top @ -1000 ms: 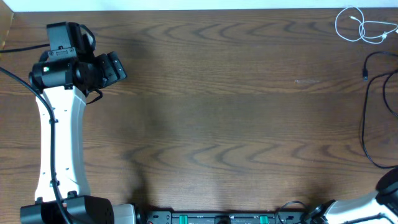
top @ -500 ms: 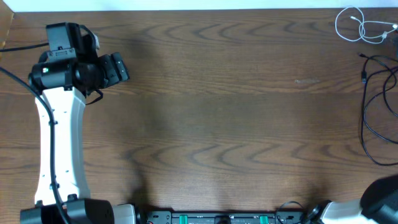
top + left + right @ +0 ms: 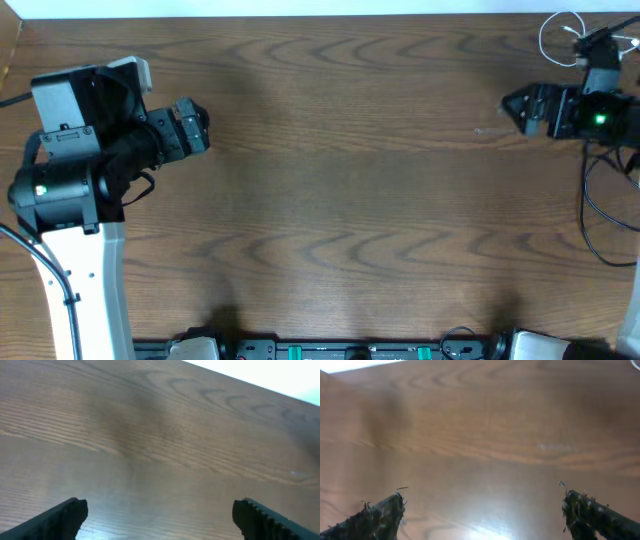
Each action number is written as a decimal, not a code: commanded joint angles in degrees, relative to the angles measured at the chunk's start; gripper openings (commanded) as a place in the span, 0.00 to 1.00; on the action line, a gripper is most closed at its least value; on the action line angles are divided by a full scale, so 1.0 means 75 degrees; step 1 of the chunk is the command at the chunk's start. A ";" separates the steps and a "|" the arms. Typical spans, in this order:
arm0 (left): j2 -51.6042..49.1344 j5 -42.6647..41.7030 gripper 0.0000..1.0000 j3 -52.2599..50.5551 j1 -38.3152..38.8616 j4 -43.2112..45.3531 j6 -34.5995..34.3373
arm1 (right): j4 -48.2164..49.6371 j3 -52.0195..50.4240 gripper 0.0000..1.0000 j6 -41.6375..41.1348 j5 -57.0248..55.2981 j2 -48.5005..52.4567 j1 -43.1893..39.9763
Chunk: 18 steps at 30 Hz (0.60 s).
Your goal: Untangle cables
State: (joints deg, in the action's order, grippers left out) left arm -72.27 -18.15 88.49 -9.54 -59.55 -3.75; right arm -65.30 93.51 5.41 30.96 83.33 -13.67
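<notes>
A white cable [image 3: 543, 40] lies coiled at the table's far right corner. Below it a black cable [image 3: 584, 205] loops along the right edge, its upper part hidden under my right arm. My right gripper [image 3: 510, 106] hovers just left of these cables, pointing left, open and empty. Far off on the left side, my left gripper [image 3: 203, 131] points right and is also open and empty. Both wrist views show only bare wood between the wide-apart fingers [image 3: 67, 516] [image 3: 382, 514]; a bit of white cable appears at the right one's top right corner.
The brown wooden table [image 3: 340, 200] fills the view, with its far edge along the top. A black rail with green marks [image 3: 350, 351] runs along the near edge. The left arm's white link [image 3: 85, 290] stands over the left side.
My right arm has swung up from the lower right corner to above the black cable, its jaws now wide. The left arm has risen and turned slightly; the black cable shifted.
</notes>
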 commanded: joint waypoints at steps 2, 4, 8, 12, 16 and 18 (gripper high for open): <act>-0.0076 -0.0090 0.98 0.0073 -0.0003 -0.0032 0.0096 | -0.0615 0.0032 0.99 0.0204 -0.1990 -0.0930 0.0699; -0.0079 -0.0090 0.98 0.0073 -0.0003 -0.0032 0.0096 | -0.0679 0.0032 0.99 0.0201 -0.2145 -0.1268 0.0880; -0.0079 -0.0090 0.98 0.0073 -0.0003 -0.0032 0.0096 | -0.0638 0.0032 0.99 0.0201 -0.2139 -0.1816 0.0979; -0.0079 -0.0090 0.98 0.0073 -0.0003 -0.0032 0.0096 | -0.0723 0.0032 0.99 0.0201 -0.2136 -0.2279 0.0979; -0.0079 -0.0090 0.98 0.0073 -0.0003 -0.0032 0.0099 | -0.0895 0.0032 0.99 0.0201 -0.2139 -0.2448 0.0979; -0.0079 -0.0090 0.98 0.0073 -0.0003 -0.0032 0.0096 | -0.0921 0.0029 0.99 0.0201 -0.2139 -0.2425 0.0979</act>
State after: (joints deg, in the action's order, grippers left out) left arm -72.60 -18.15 88.49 -9.54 -59.68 -3.79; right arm -71.99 93.54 6.35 15.53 65.21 -6.76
